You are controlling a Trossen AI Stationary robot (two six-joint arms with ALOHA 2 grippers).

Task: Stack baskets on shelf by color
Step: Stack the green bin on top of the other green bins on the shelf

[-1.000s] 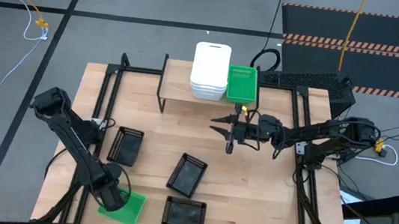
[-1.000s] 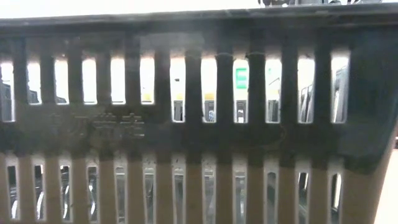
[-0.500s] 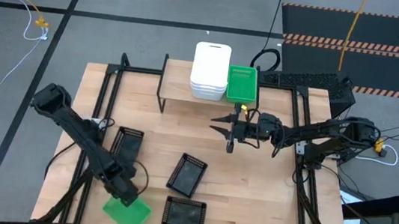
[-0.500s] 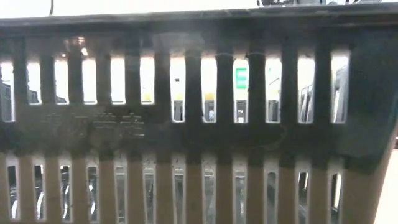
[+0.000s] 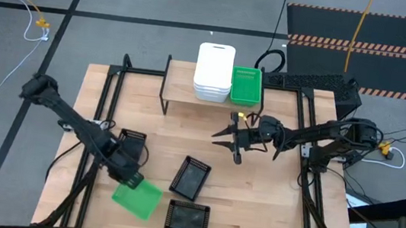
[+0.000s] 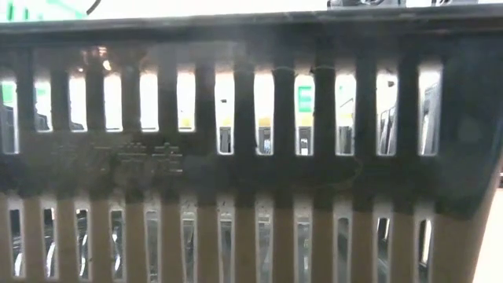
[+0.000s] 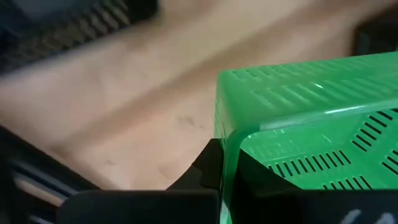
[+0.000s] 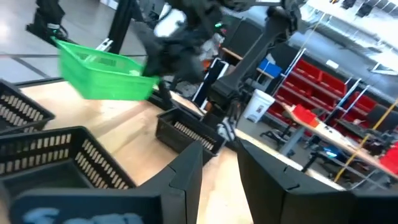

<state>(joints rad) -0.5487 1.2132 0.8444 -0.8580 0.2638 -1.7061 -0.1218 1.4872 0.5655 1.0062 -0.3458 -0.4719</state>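
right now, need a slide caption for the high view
Left pincer lifts a green basket off the table; right pincer hangs open before the shelf.

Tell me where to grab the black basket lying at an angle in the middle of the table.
Take the angled black basket by one long side wall, coming straight down with one finger inside and one outside. It sits open side up, clear of the other black baskets, so its rim is free. The empty right gripper is nearest.

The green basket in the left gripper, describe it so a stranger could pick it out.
Start at the table's front left corner. The left gripper holds a green basket by its rim, tilted off the wood. It's the only green one off the shelf; its neighbours are black baskets.
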